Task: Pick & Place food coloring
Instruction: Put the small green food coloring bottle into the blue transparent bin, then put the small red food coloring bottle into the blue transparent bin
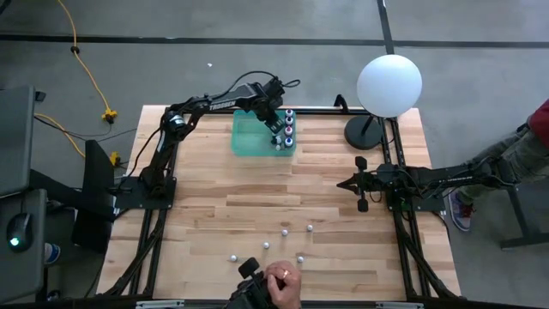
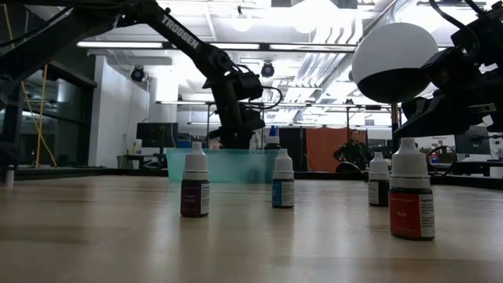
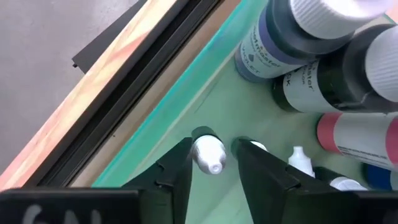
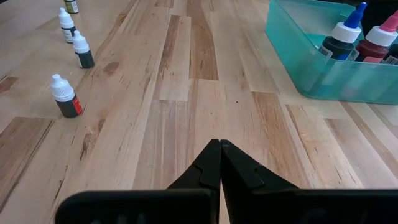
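Left gripper (image 3: 214, 165) reaches into the teal bin (image 1: 249, 137) at the far edge of the table (image 1: 343, 215). Your wrist view shows a small white-capped bottle (image 3: 208, 154) between its fingers, which stand slightly apart; you cannot tell whether they press on it or have let go. Beside it in the bin stand larger bottles (image 3: 298, 37) of food coloring, dark, purple-blue and pink, all cut off at the frame edge; from overhead they merge into a cluster hidden partly under the arm.

Right gripper (image 4: 219, 149) waits at the table's right side, fingertips pinched together on nothing.

Loose bottles (image 1: 287, 242) remain on the near half of the table; overhead they are mere whitish dots, their colours unreadable. A person's hand (image 1: 281, 279) enters at the near edge, cut off.
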